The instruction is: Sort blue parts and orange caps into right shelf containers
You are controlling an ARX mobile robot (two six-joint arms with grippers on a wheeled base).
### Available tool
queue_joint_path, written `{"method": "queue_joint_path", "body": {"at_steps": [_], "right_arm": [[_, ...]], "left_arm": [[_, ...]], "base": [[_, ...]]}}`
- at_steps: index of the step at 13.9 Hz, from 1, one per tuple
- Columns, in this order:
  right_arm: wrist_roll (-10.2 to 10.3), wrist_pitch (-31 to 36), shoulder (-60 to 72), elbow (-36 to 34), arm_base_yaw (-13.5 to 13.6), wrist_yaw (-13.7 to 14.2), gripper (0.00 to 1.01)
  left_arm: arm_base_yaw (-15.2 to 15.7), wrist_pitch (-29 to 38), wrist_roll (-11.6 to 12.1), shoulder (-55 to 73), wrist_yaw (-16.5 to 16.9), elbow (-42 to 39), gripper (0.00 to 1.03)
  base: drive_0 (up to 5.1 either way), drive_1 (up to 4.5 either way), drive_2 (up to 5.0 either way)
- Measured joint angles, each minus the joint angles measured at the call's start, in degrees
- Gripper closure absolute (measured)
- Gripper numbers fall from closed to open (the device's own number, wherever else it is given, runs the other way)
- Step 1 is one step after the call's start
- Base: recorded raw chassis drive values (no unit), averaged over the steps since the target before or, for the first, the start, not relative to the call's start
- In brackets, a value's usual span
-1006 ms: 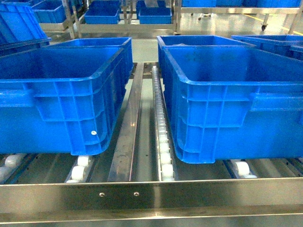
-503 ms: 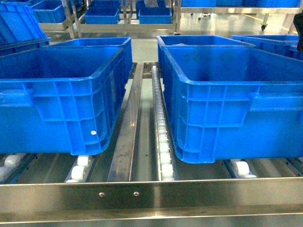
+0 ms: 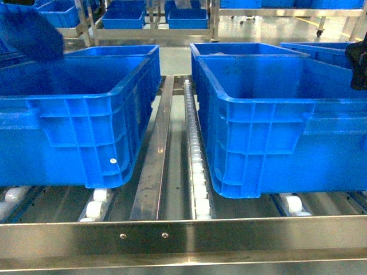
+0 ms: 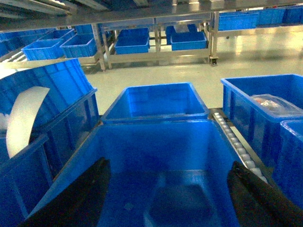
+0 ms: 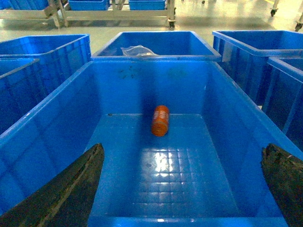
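Right wrist: orange cap [image 5: 160, 120] mid-crate [image 5: 57, 111], walls clear.

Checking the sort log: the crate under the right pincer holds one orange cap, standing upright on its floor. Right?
Not quite. The orange cap lies on its side on the crate floor, not upright. The right wrist view shows this; it is the only item in that crate, and the open right pincer hangs above it, holding nothing.
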Motion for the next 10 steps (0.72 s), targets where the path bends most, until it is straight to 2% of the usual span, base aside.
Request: {"method": "queue_joint_path", "body": {"at_steps": [1, 2, 3, 4, 5, 8, 9, 10], "right_arm": [[0.68, 0.94, -0.02, -0.81, -0.07, 0.04, 0.03], [0.74, 1.27, 0.31, -1.60, -0.04, 0.31, 0.03], [0.72, 3.98, 1.31, -2.14, 0.07, 0.59, 0.04], [0.61, 11.39, 1.73, -5.40, -0.04, 1.44, 0.17], [0.61, 13.94, -0.72, -10.03, -0.13, 1.38, 0.30], [0.59, 14.71, -8.61, -17.73, -1.27, 0.52, 0.63], [0.59, 14.71, -11.15, -20.50, -3.02, -1.77, 0.76], [0.59, 18.43, -11.23, -22.99, -3.98, -2.36, 0.87]], "left_arm": [[-0.07, 3.37, 0.85, -6.51, 1.81, -6.47, 0.09], [0.63, 3.61, -0.04, -12.94, 3.78, -12.94, 0.06], [2.73, 2.71, -2.82, -17.03, 7.50, -18.95, 0.19], [3.98, 3.41, -4.63, -18.64, 7.54, -24.24, 0.31], [4.46, 4.13, -5.68, -19.80, 7.26, -28.46, 0.44], [3.65, 6.38, -6.56, -26.82, 7.96, -34.84, 0.77], [3.89, 6.38, -6.58, -28.85, 7.72, -37.29, 0.90], [3.93, 5.86, -6.60, -30.16, 7.74, -39.39, 1.01]], "base": [[0.0, 0.00, 0.0], [0.0, 0.00, 0.0], [0.0, 0.00, 0.0], [0.0, 0.00, 0.0], [0.0, 0.00, 0.0], [0.0, 0.00, 0.0], [0.0, 0.00, 0.0], [0.0, 0.00, 0.0]]}}
